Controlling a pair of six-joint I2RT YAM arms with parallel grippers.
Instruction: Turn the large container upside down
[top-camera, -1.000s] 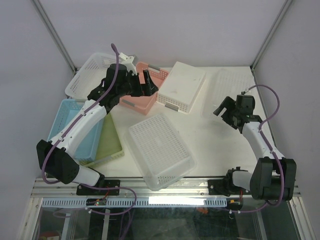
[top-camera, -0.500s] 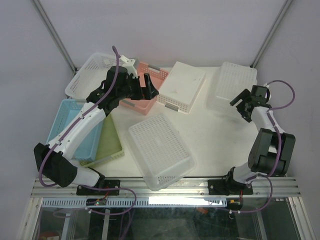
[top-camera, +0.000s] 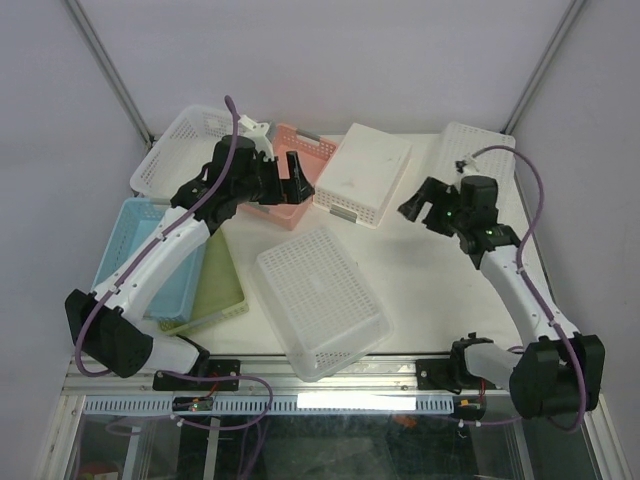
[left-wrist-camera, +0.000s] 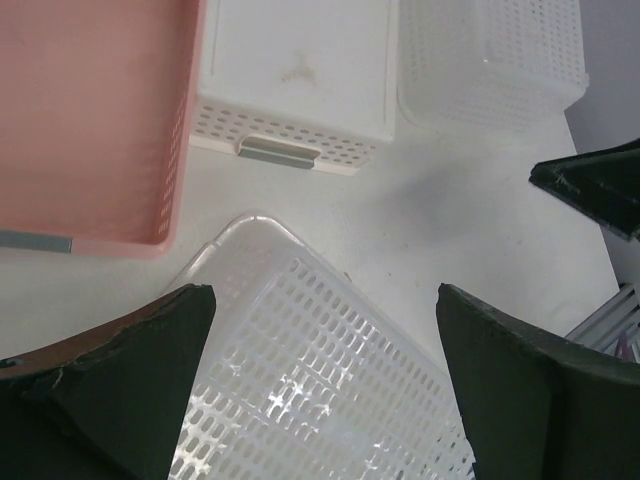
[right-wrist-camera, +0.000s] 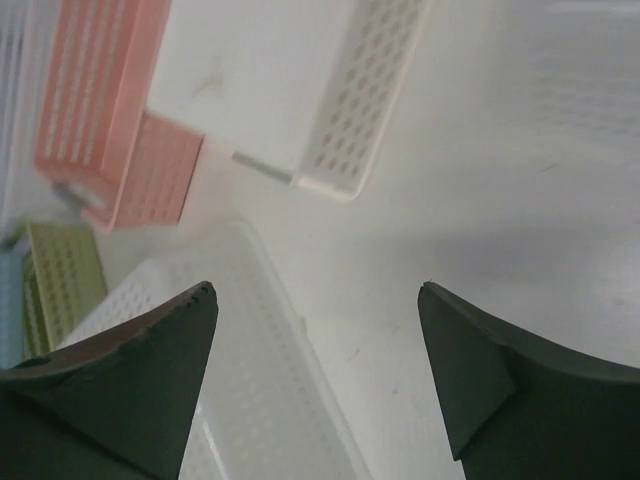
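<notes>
Large container: the clear perforated basket (top-camera: 320, 298) lies by the middle of the near edge of the table (top-camera: 440, 280). Its slotted base faces up, its rim rests on the table, and it sits askew to that edge.
Left claw (top-camera: 290, 172): released, jaws wide and grasping nothing; it hangs over the pink basket.
Right claw (right-wrist-camera: 317, 288): released, jaws wide and grasping nothing; it hangs over bare table toward the right edge.
Pink basket (left-wrist-camera: 90, 120): mouth up, far left of centre; only its bare floor shows inside.
White box (top-camera: 362, 173): at the middle of the far edge, solid base up, just beside the pink basket.
Far-right corner: white perforated basket (top-camera: 470, 160), base up.
Far-left corner: white open basket (top-camera: 180, 148).
Left edge: blue basket (top-camera: 135, 250) with a green basket (top-camera: 220, 285) against it; whether they overlap cannot be told.
</notes>
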